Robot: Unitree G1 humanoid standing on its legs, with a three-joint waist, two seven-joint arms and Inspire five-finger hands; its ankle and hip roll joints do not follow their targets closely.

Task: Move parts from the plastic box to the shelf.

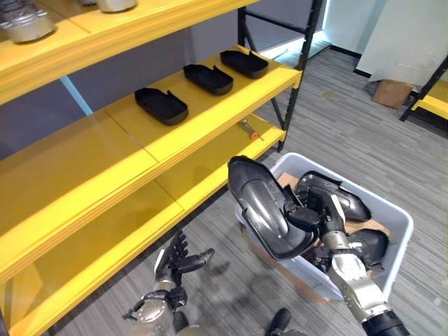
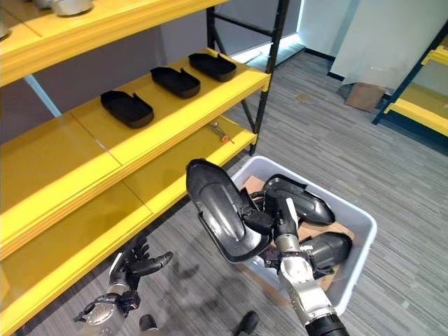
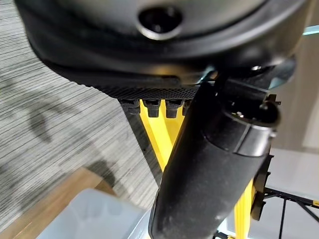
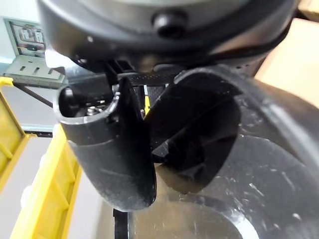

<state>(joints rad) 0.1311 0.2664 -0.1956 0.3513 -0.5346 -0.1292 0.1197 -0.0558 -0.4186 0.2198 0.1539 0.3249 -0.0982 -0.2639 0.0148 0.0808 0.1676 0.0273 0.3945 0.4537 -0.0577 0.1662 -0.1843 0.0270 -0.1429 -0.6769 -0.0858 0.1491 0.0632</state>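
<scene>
My right hand is shut on a large black moulded part, held tilted above the left rim of the white plastic box. The thumb presses the part's edge in the right wrist view. More black parts lie in the box. Three black parts sit in a row on the middle yellow shelf. My left hand hangs low by the floor with fingers spread, holding nothing.
A lower yellow shelf carries a small tool. The top shelf bears metal cans. A black rack post stands at the shelf's end. A cardboard box and another yellow rack stand far right.
</scene>
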